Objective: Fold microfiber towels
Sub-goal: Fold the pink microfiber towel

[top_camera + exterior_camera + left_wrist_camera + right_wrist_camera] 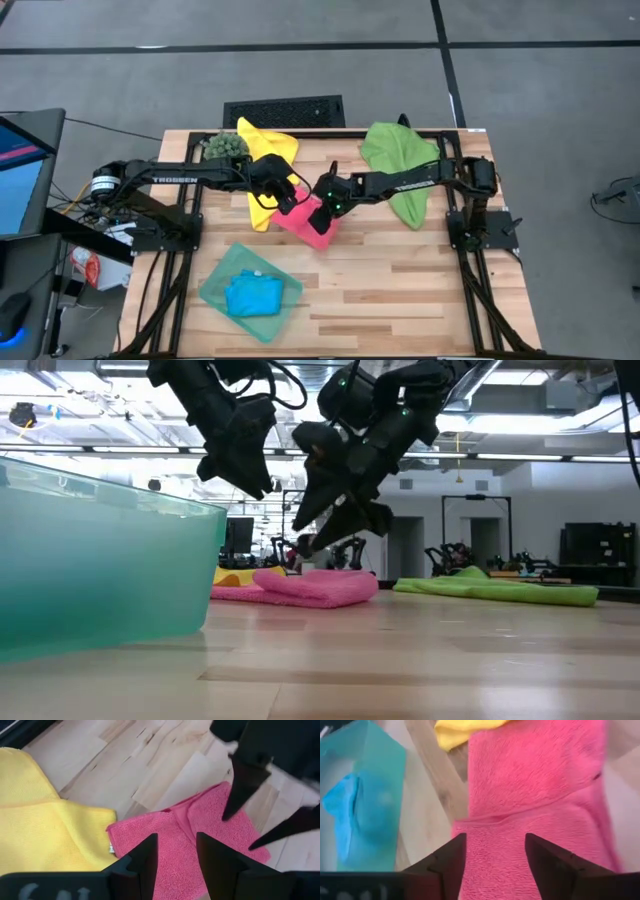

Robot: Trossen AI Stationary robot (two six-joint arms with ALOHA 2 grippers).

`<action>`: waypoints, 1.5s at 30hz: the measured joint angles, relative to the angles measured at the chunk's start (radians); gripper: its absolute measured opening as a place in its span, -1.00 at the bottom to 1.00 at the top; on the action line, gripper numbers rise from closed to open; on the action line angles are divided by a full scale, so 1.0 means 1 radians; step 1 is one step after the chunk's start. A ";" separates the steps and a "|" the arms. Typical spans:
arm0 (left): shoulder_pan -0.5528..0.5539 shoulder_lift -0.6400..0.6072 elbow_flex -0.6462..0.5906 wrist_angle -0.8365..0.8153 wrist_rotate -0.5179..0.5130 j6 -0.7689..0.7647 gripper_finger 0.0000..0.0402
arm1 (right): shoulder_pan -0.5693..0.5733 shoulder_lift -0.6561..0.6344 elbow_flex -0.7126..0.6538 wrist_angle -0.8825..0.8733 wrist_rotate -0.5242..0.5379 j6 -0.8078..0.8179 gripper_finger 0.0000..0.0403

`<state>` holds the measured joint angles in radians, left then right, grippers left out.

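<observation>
The pink towel [312, 232] lies folded in layers on the wooden table [400, 290], left of centre; it also shows in the low view [320, 587]. My left gripper [177, 852] is open above its far left part, well clear of it [262, 485]. My right gripper [495, 855] is open just above the towel's middle [320, 540], fingers pointing down. The yellow towel [262, 165] lies crumpled against the pink one's far left edge. The green towel [400, 165] lies crumpled at the far right. The blue towel [252, 294] lies folded in the teal tray [215, 285].
A small spiky green ball plant [226, 147] stands at the far left beside the yellow towel. The teal tray stands near the front left edge and fills the left of the low view [100, 560]. Bare wood lies to the front right [420, 300].
</observation>
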<state>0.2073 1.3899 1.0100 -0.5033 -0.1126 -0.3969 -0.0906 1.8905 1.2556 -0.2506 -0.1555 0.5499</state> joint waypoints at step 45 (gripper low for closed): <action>-0.053 0.014 -0.045 0.093 0.048 -0.035 -0.38 | -0.055 -0.048 -0.004 -0.412 0.282 -0.056 0.04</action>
<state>0.1539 1.4036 0.9654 -0.4105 -0.0647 -0.4321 -0.1452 1.8423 1.2516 -0.6631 0.1265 0.4934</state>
